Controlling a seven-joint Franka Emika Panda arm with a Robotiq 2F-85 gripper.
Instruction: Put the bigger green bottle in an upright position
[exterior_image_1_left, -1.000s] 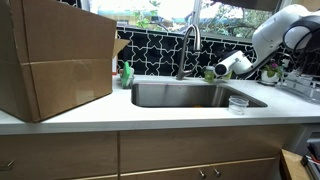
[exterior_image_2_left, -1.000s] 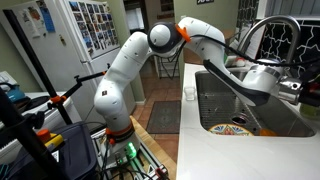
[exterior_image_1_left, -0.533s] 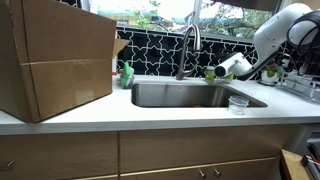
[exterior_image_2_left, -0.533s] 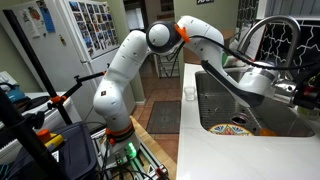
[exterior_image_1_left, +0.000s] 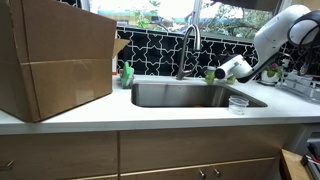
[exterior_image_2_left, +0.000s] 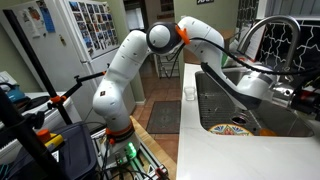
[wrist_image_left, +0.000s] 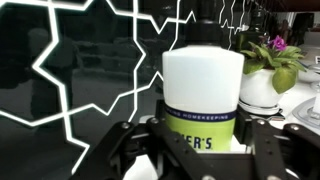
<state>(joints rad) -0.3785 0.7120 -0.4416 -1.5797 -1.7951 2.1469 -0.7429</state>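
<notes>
The bigger green bottle (wrist_image_left: 202, 95), lime green with a wide white cap and a printed label, fills the middle of the wrist view. My gripper (wrist_image_left: 200, 130) is shut on its green body, one black finger on each side. In an exterior view the bottle (exterior_image_1_left: 212, 73) is upright in the gripper (exterior_image_1_left: 221, 71) above the back right rim of the sink. In the exterior view from the side, the gripper (exterior_image_2_left: 287, 92) is at the far right and the bottle is hard to make out.
The steel sink (exterior_image_1_left: 190, 96) has a tall faucet (exterior_image_1_left: 187, 45) behind it. A bright green soap bottle (exterior_image_1_left: 127, 74) stands at its back left beside a big cardboard box (exterior_image_1_left: 55, 60). A clear cup (exterior_image_1_left: 238, 103) sits on the counter. A potted plant (wrist_image_left: 268, 65) stands behind the bottle.
The arm has shifted a little along the back of the sink, with the bottle still in the gripper. Nothing else has moved.
</notes>
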